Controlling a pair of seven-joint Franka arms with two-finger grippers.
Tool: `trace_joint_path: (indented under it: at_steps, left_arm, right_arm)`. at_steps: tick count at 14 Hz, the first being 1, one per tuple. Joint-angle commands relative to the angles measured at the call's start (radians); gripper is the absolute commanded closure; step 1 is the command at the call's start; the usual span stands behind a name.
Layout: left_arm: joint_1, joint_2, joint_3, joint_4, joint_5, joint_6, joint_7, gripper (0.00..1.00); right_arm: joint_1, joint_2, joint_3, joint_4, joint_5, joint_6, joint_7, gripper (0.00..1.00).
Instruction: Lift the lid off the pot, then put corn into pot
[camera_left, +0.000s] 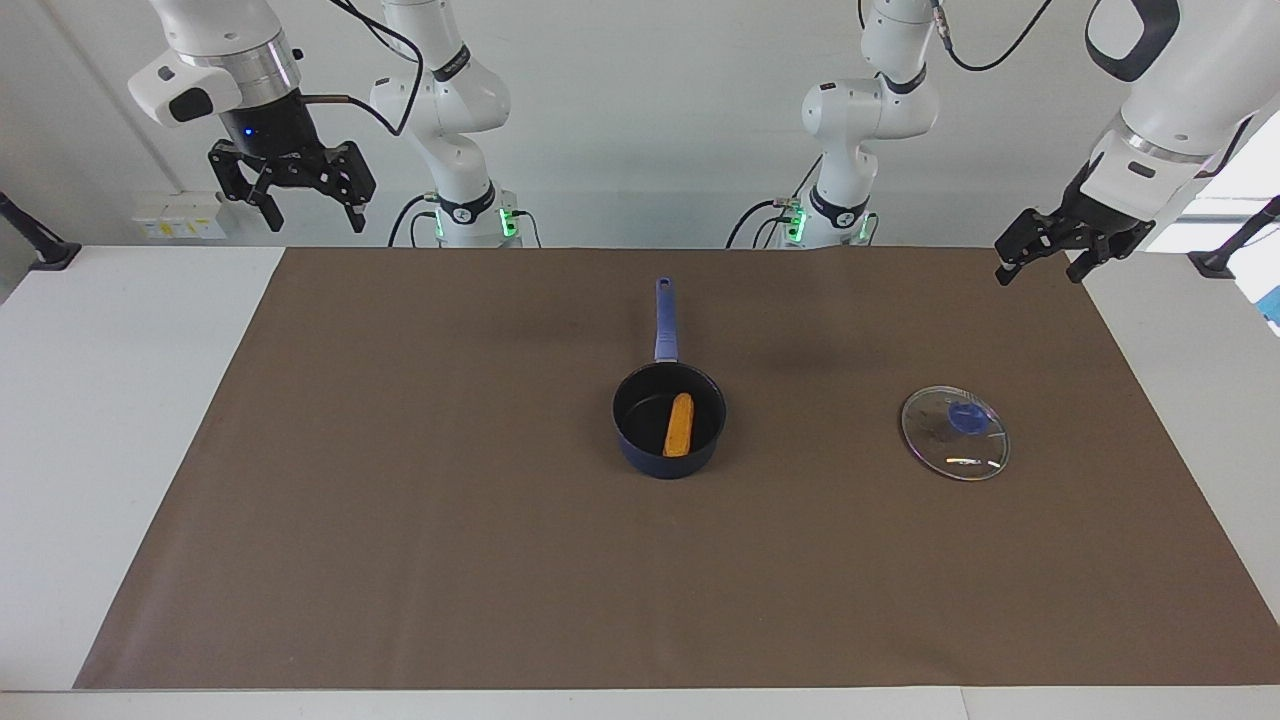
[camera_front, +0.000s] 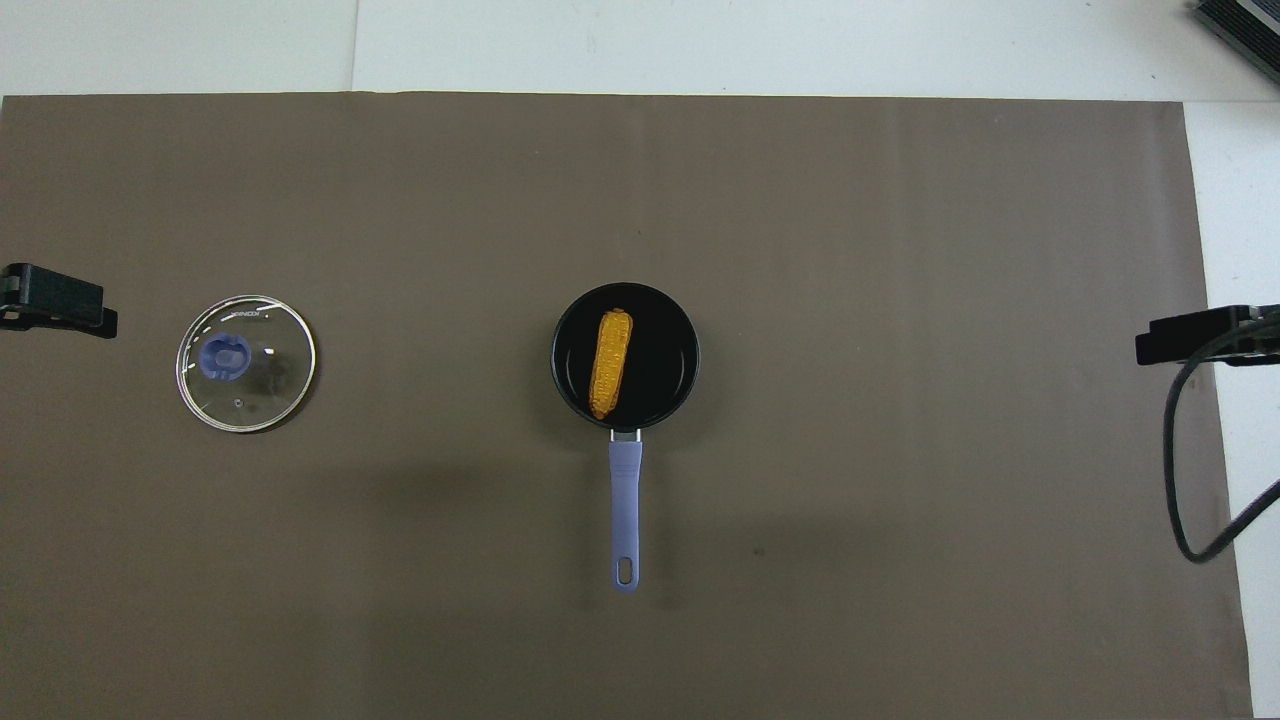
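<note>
Already we see the corn (camera_left: 679, 425) lying inside the pot (camera_left: 668, 445), with the lid (camera_left: 955, 433) off and flat on the brown mat (camera_left: 400, 520).

We find the pot mid-mat, its long handle pointing toward the robots, and the corn stretched along its black floor. We place the lid well apart from the pot, toward the left arm's end of the table, knob up. Our left gripper (camera_left: 1040, 262) hangs in the air over the mat's edge at that end, fingers spread and holding nothing. Our right gripper (camera_left: 313, 207) hangs high over the right arm's end of the table, fingers likewise spread and holding nothing.
</note>
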Motion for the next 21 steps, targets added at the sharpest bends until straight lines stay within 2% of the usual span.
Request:
trace_joint_path:
  at_steps: [1,13,18,21]
  left_arm:
    - [0.007,-0.023,-0.002,-0.019,-0.008,-0.007,-0.006,0.00]
    - [0.007,-0.023,-0.002,-0.019,-0.008,-0.007,-0.004,0.00]
    - [0.007,-0.023,-0.002,-0.019,-0.008,-0.007,-0.004,0.00]
    - [0.007,-0.023,-0.002,-0.019,-0.008,-0.007,-0.004,0.00]
  right_arm:
    - [-0.005,-0.014,0.003,-0.013,0.023,-0.006,0.005,0.00]
    - [-0.012,-0.014,0.000,-0.012,0.023,-0.010,0.007,0.00]
    - [-0.014,-0.014,-0.005,-0.015,-0.018,-0.009,-0.001,0.00]
    - [-0.015,-0.014,-0.008,-0.015,-0.018,-0.007,-0.093,0.00]
